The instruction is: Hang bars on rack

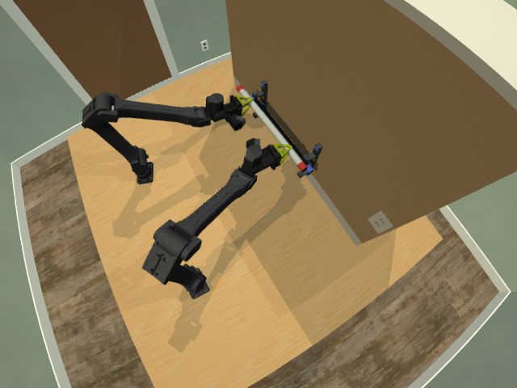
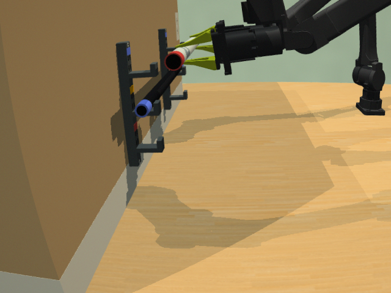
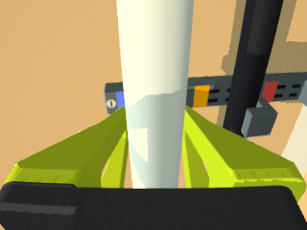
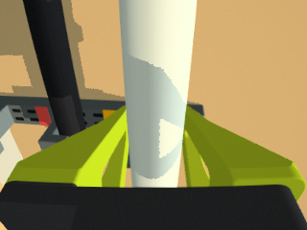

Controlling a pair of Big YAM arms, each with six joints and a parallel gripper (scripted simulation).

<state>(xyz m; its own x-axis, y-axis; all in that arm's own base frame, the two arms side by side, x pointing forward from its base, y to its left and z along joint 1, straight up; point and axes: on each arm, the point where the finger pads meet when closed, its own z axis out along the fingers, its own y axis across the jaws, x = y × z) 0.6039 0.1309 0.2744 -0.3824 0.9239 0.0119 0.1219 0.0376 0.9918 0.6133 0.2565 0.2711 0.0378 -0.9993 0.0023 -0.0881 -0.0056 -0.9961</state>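
The white bar (image 1: pixel 271 125) (image 2: pixel 188 50) (image 3: pixel 155 48) (image 4: pixel 158 38) with red ends is held level in front of the rack's top arms, out from the wall. My left gripper (image 1: pixel 251 103) (image 3: pixel 154 115) is shut on it near the far end. My right gripper (image 1: pixel 287 153) (image 2: pixel 181 54) (image 4: pixel 155 115) is shut on it near the other end. The black bar (image 2: pixel 162 85) (image 3: pixel 261 38) (image 4: pixel 50 48) with blue ends lies on the middle pair of arms, below the white bar. The labels are blue (image 2: pixel 128 51) on top, orange (image 2: pixel 132 89) in the middle, red (image 2: pixel 135 126) at the bottom.
The rack's near upright (image 2: pixel 123 79) and far upright (image 2: pixel 162 41) stand against the brown wall (image 1: pixel 355 104). The bottom rack arm (image 2: pixel 148 148) on the near upright holds no bar. The hooks (image 2: pixel 153 68) of the rack arms turn up at their outer ends, close to the held bar.
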